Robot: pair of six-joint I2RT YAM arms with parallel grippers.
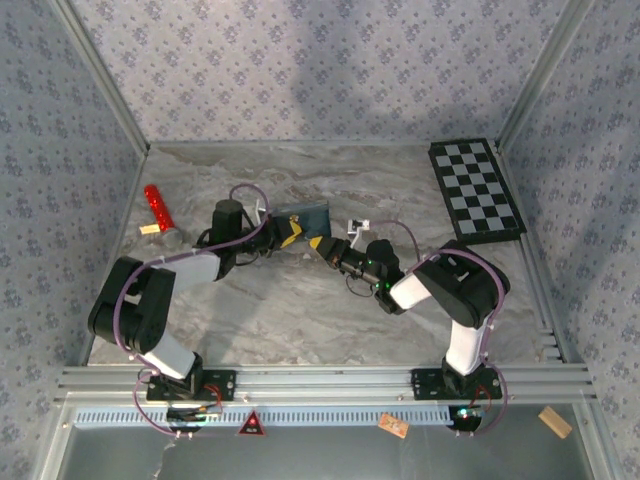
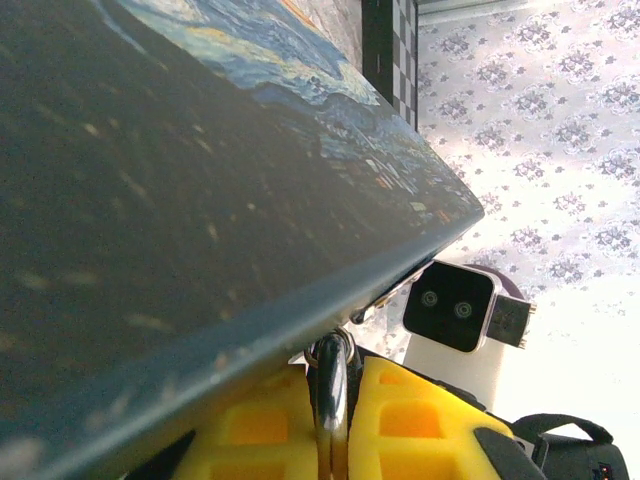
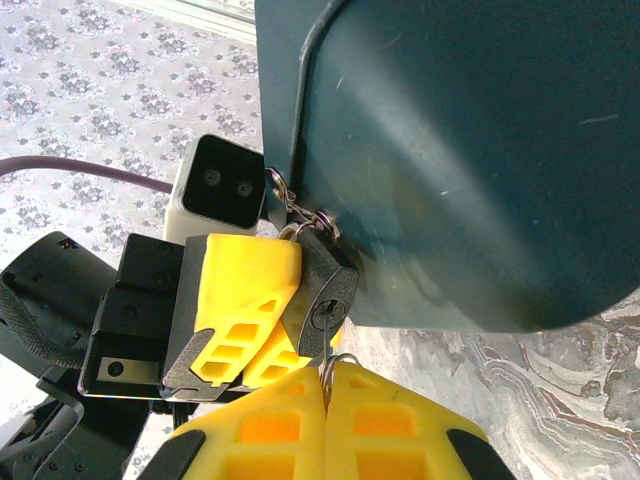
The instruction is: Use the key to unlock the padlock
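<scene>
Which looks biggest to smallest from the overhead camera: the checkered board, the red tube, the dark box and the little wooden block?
1. Checkered board, clearly largest.
2. Dark box and red tube: they look near alike, and the box is partly hidden, so unranked.
3. Wooden block, smallest.

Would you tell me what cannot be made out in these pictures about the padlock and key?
- Key: right wrist view, blade reaches from the right fingers up to the padlock; whether it sits in the keyhole is unclear.
- Padlock: left wrist view, body hidden by the box and left fingers.
- Top view: both too small.
</scene>
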